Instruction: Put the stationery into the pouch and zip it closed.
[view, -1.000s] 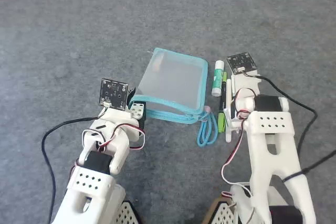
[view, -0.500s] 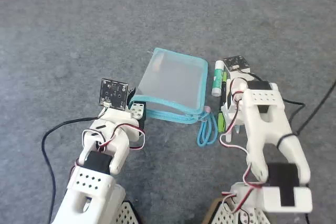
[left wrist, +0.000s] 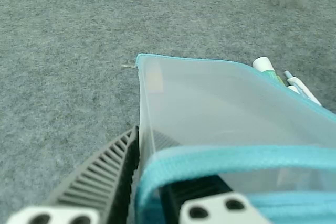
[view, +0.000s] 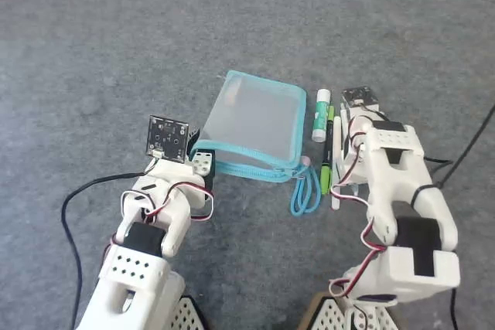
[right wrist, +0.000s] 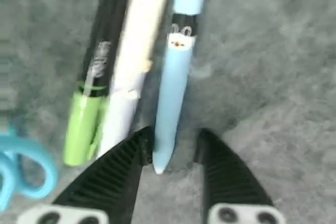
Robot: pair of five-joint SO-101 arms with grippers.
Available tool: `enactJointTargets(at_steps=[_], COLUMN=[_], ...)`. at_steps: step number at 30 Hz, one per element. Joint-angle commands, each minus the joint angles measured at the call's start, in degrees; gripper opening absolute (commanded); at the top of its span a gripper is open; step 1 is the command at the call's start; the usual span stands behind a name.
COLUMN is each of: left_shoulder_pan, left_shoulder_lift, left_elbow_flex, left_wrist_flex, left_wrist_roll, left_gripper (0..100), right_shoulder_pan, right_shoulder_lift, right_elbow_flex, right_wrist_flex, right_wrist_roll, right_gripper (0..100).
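While the right gripper [right wrist: 173, 136] stands with its jaws partly apart astride the tip of the blue pen [right wrist: 176, 85], the step in hand looks to be the pick; it would do well to sink lower and close squarely across the barrel, for the white pen [right wrist: 134, 51] lies just beside one finger and could be nipped too; the barrel is smooth, round plastic, apt to roll on the fuzzy grey mat [view: 116, 52]; beyond the white pen lie a green-capped pen [right wrist: 84, 116] and the pouch's blue strap [right wrist: 23, 171]; the left gripper [left wrist: 152, 182] is clamped on the near corner of the pouch [left wrist: 220, 108], a limp, translucent sleeve edged in teal zip tape, stretching away from it.
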Motion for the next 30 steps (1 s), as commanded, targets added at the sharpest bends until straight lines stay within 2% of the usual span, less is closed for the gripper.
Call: enactJointTargets(at_steps=[1, 7, 10, 15, 19, 23, 30], left_shoulder_pan=[-0.4, -0.4, -0.4, -0.4, -0.4, -0.4, -0.4], left_shoulder_lift=[-0.6, -0.7, -0.8, -0.6, -0.6, -0.6, -0.6], left_elbow_flex=[-0.3, -0.3, -0.3, -0.3, -0.3, -0.3, -0.4], left_wrist_flex=[-0.4, -0.4, -0.4, -0.4, -0.4, -0.4, -0.8], left_wrist_roll=[-0.7, -0.7, -0.7, -0.7, -0.7, -0.7, -0.5], left_gripper=[1, 1, 1, 1, 1, 1, 1], right_shoulder_pan=[0.2, 0.7, 1.1, -0.7, -8.0, -18.5, -24.0], right_shoulder_lift=[-0.1, -5.8, -15.5, -37.1, -51.6, -55.5, -54.0], right_elbow_flex=[-2.5, -2.5, -2.5, -2.5, -3.3, -10.4, -16.9], right_wrist_flex=[-0.7, 4.2, 10.9, 23.8, 34.2, 46.2, 46.3], right_wrist_roll=[0.7, 0.7, 1.1, 8.0, 11.7, 12.5, 12.9], right_gripper=[0.6, 0.8, 0.8, 0.8, 0.7, 0.7, 0.7])
